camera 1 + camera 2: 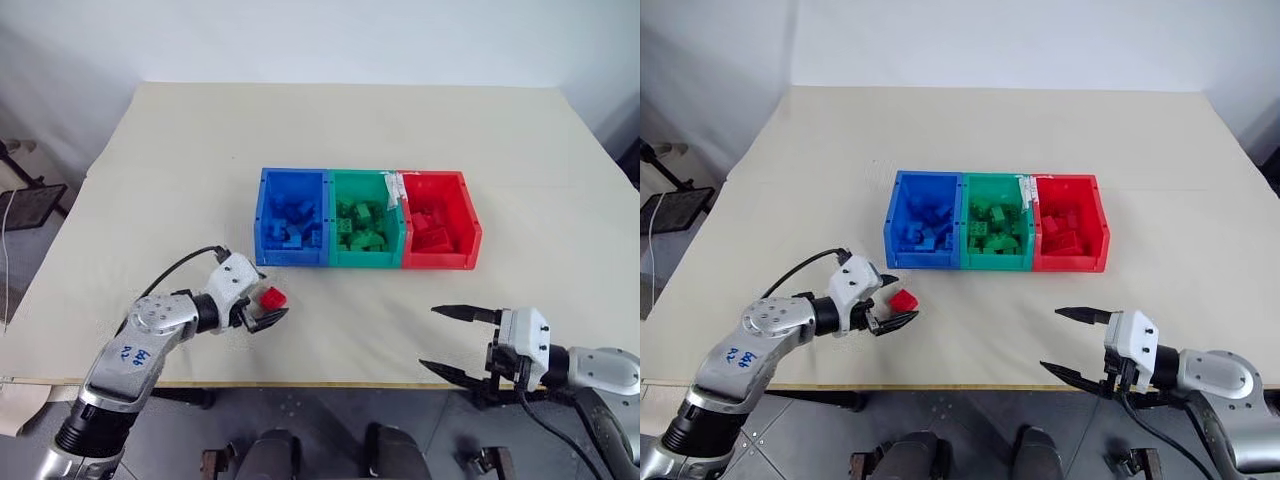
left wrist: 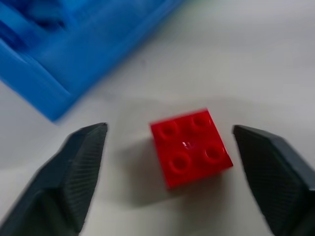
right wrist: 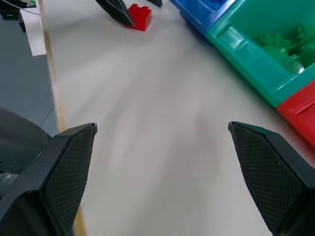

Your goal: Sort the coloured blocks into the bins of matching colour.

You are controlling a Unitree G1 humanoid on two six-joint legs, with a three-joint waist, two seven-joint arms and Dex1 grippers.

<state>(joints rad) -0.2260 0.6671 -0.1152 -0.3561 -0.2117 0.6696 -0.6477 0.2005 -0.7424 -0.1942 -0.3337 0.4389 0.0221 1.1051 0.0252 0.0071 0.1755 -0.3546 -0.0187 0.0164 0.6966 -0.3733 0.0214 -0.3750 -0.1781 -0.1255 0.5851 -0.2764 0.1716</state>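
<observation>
Three joined bins sit in a row mid-table [image 1: 120,200]: the blue bin [image 1: 263,215], the green bin [image 1: 333,262] with a white label [image 1: 393,186] on its rim, and the red bin [image 1: 472,225]. Each holds a heap of bricks of its own colour, too jumbled to count. One red block [image 2: 191,146] lies loose on the table, near the blue bin's front corner. The left gripper [image 1: 268,306] straddles it, fingers spread on either side with gaps showing, not touching it. The right gripper [image 1: 455,342] hangs wide open over the table's near edge, holding nothing. The red block's top is in plain view between the left fingers.
</observation>
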